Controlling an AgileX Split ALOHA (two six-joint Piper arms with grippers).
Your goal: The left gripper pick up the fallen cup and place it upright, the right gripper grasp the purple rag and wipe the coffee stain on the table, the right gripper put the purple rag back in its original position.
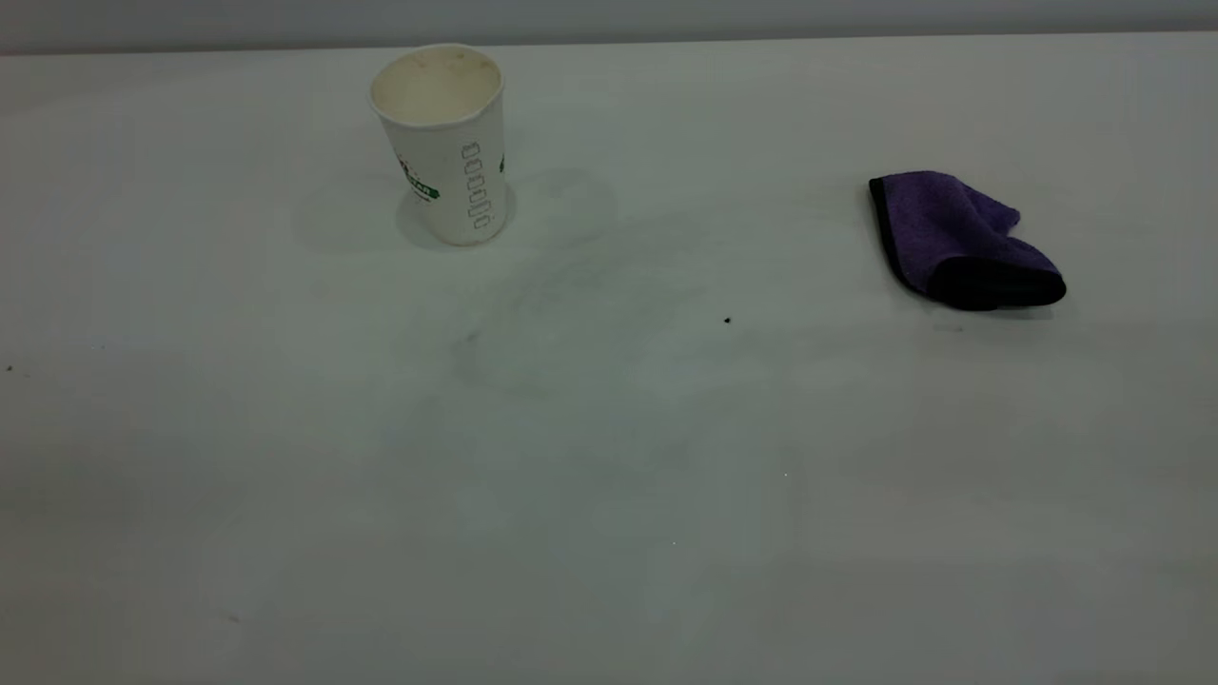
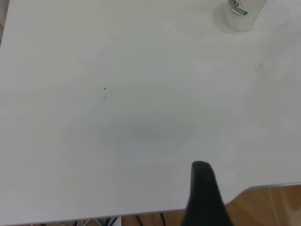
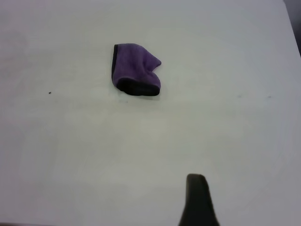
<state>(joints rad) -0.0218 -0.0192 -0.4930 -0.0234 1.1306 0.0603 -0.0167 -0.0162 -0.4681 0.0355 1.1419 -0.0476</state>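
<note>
cup (image 1: 442, 143) upright, far left of tabletop (image 1: 609, 476) | rag (image 1: 961, 238) far right, soft, we'd pinch its raised fold | end effectors: can't tell if open, holding nothing we see

Tiny black speck (image 1: 727, 321) is sitting approx. mid-frame in the ext. view, alone, w/ nothing touching it; it's also showing in the rt wrist view (image 3: 50, 92). Smaller dark fleck (image 1: 9, 368) is lying at the far left edge of the ext. view, w/ a fainter mark just beside it. Grey wall strip (image 1: 609, 17) is running across the top of the ext. view, behind everything. In the left wrist view, two small dots (image 2: 104, 88) are sitting close together, one fainter. Brown wooden floor (image 2: 275, 205) is showing there too, and dark cables (image 2: 136, 219) are peeking in at the frame edge, too small to tell more.
</note>
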